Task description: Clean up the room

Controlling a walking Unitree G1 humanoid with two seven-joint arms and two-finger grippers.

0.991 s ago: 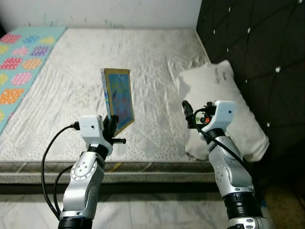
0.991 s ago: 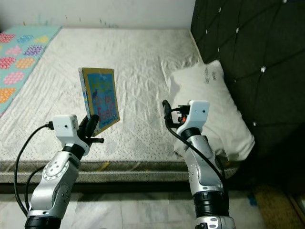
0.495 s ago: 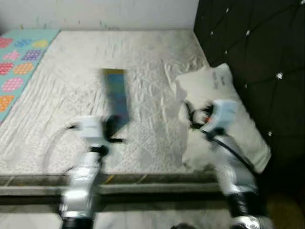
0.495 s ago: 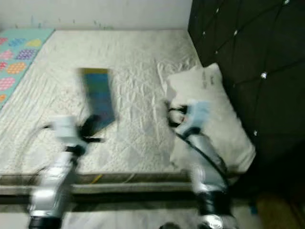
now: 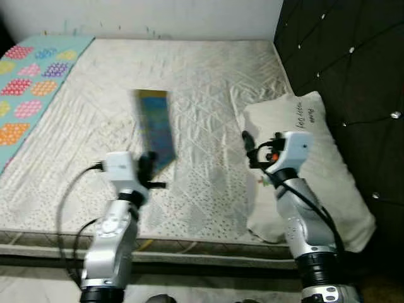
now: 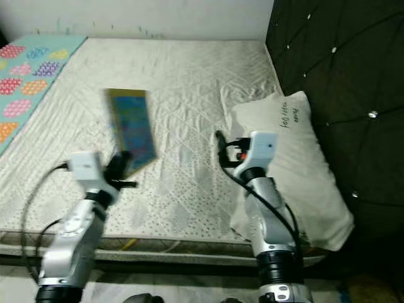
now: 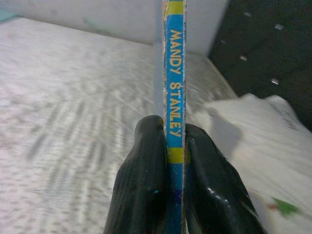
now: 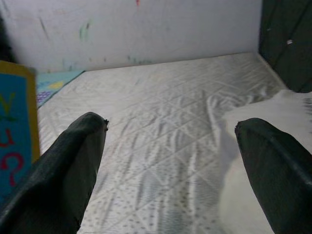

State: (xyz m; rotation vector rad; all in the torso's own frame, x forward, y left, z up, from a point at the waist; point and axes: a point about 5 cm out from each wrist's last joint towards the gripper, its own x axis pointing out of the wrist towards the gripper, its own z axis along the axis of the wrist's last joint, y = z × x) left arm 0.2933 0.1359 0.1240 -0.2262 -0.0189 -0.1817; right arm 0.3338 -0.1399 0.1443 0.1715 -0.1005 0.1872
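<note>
My view has shifted; left gripper (image 7: 168, 180) clamps the Mandy Stanley book (image 5: 154, 128) upright at frame centre-left, right gripper (image 8: 170, 165) wide open.

Whole view shifted with the camera; book (image 5: 155, 129) still at about the same angle

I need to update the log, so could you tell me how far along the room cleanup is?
Done: the book is already off the bed, lifted upright. In hand: the left gripper is shut on its spine. Left: putting the book away; no shelf is visible. The pillow lies by the headboard, and the right gripper is open, holding nothing.
</note>
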